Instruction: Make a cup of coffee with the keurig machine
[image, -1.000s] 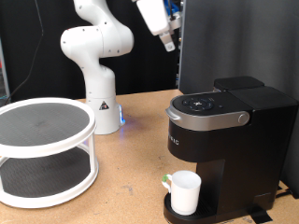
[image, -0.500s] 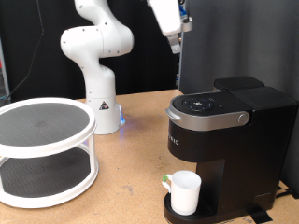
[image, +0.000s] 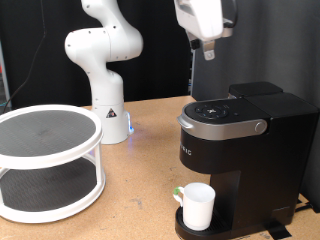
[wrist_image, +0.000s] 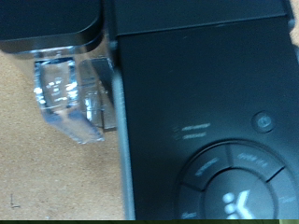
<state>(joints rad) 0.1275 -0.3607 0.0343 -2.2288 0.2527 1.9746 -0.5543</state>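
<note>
Surface: light brown wooden table (image: 150, 150); bare stretch between the stand and the machine.
Room: black curtain backdrop behind the arm; a dark panel stands at the exterior view's right, behind the machine.
Arm: white robot base (image: 105, 70) planted at the back of the table, a small blue light glowing at its foot.
Stand: white two-tier round stand (image: 45, 160) with dark mesh shelves, at the exterior view's left, well apart from the machine.
Keurig machine (image: 245, 150): black, silver-trimmed lid down, round buttons on top; in the wrist view its lid (wrist_image: 210, 112) fills most of the frame, the clear water tank (wrist_image: 65, 93) showing beside it.
Cup (image: 197, 205): white, upright on the machine's drip base under the spout, green mark on the handle side.
Gripper (image: 207, 48): high above the machine's lid, touching nothing, nothing between the fingers; the fingers stand wide apart.
</note>
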